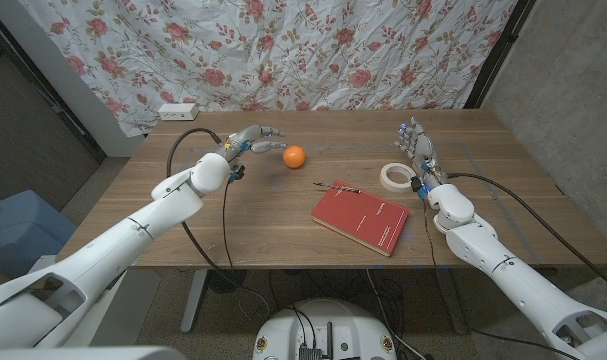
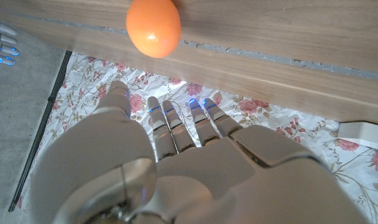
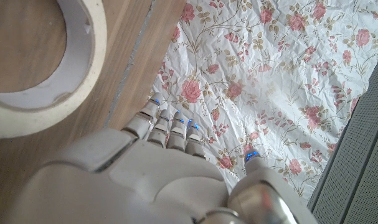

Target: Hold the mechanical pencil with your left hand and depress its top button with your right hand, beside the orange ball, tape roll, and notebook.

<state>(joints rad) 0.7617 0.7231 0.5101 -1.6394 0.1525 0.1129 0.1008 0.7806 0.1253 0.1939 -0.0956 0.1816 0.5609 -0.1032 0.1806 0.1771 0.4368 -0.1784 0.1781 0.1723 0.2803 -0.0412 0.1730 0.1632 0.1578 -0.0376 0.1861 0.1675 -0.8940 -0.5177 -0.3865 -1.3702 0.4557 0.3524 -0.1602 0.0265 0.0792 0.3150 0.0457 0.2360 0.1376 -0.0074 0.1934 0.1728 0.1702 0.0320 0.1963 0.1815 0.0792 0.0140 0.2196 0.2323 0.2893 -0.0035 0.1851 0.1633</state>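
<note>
The mechanical pencil [image 1: 335, 186] is a thin dark stick lying across the far left corner of the red notebook [image 1: 363, 216]. No hand touches it. Left of it sits the orange ball [image 1: 294, 157] [image 2: 153, 26]. My left hand [image 1: 248, 142] [image 2: 176, 162] hovers a little to the ball's left, fingers stretched toward it and holding nothing. The white tape roll [image 1: 393, 176] [image 3: 45, 93] lies right of the pencil. My right hand [image 1: 415, 145] [image 3: 145, 180] stands just beyond the roll, fingers extended and apart, empty.
A white power strip [image 1: 177, 110] [image 2: 363, 134] lies at the table's far left corner. A flowered cloth [image 1: 363, 50] hangs behind the table. Black cables [image 1: 198, 200] loop along both arms. Bare wood [image 1: 253, 220] spans the near left of the table.
</note>
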